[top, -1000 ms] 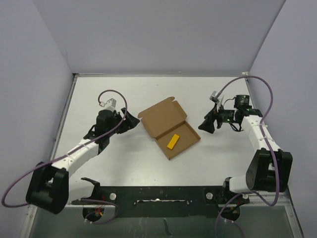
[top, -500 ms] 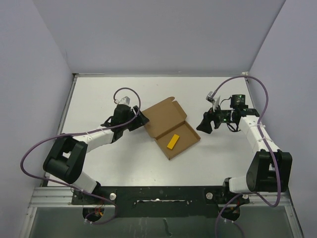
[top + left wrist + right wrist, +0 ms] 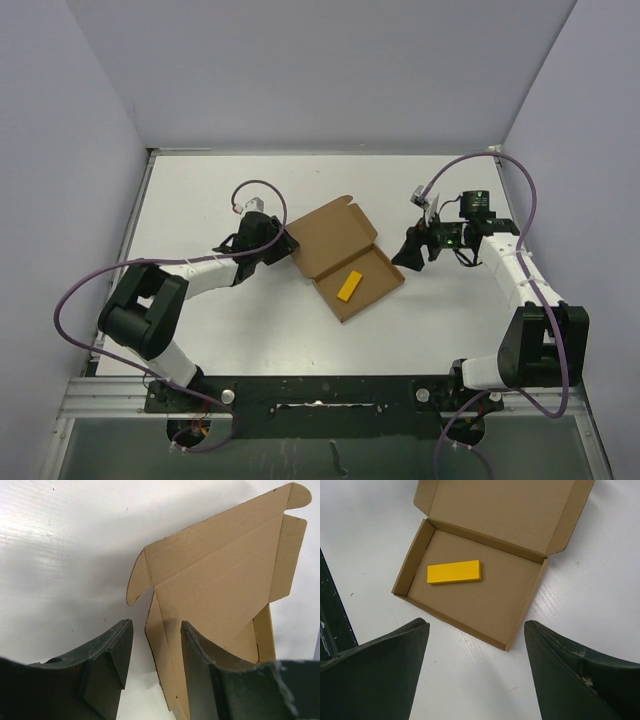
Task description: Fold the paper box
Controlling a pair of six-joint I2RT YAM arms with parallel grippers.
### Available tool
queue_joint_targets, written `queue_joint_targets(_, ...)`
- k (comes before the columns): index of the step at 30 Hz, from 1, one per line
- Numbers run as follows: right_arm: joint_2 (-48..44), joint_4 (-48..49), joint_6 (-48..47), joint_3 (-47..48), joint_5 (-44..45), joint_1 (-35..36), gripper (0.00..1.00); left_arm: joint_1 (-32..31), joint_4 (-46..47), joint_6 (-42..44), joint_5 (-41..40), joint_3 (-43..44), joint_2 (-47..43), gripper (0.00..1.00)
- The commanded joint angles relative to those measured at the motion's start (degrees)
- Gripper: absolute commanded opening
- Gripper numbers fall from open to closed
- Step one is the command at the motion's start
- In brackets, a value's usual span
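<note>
Right, through the left wrist camera I see the left gripper [image 3: 156,630] with its fingers parted, and the paper box [image 3: 220,580] sits directly ahead of them. One thin cardboard edge of the box runs down into the gap between the two fingers. There is bare white table [image 3: 60,555] between that edge and the left-hand finger [image 3: 110,655]. The right-hand finger [image 3: 200,670] overlaps the cardboard, and I cannot tell whether it is actually touching. So I read this gripper as open around the edge, not clamped on it. Beyond the fingertips the lid panel rises away from me, with a rounded tab at each of its far corners and a crease running across it. Over on the right wrist camera, the right gripper [image 3: 476,625] holds its fingers spread wide and grips nothing. The box lies just ahead of those fingertips, apart from them, and it is wider than the space between the two fingers as I look along them. Its shallow tray faces up with the lid swung back on the far side, side flaps standing at either end of the lid. A flat yellow block [image 3: 454,572] lies inside the tray, toward the left-hand finger's side. From overhead, the box rests between the two grippers, the left one at its corner and the right one near its opposite side.
</note>
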Motion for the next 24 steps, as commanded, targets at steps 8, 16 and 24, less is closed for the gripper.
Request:
queue_joint_targets(8,-1.3,1.3,1.1,2.1,-3.4,-0.7,0.79,0.0,3.1,0.4,-2.3,1.5,0.4,0.38)
queue_joint_targets(16,-1.0,1.5,1.2,2.0,-3.3,-1.1,0.79,0.6,2.3,0.8,-1.7,1.1,-0.1,0.25)
queue_joint_targets(24,-0.7,1.8,1.7,1.9,-3.6,-1.5,0.79,0.8,2.0,3.4,0.2,1.8,-0.8,0.0)
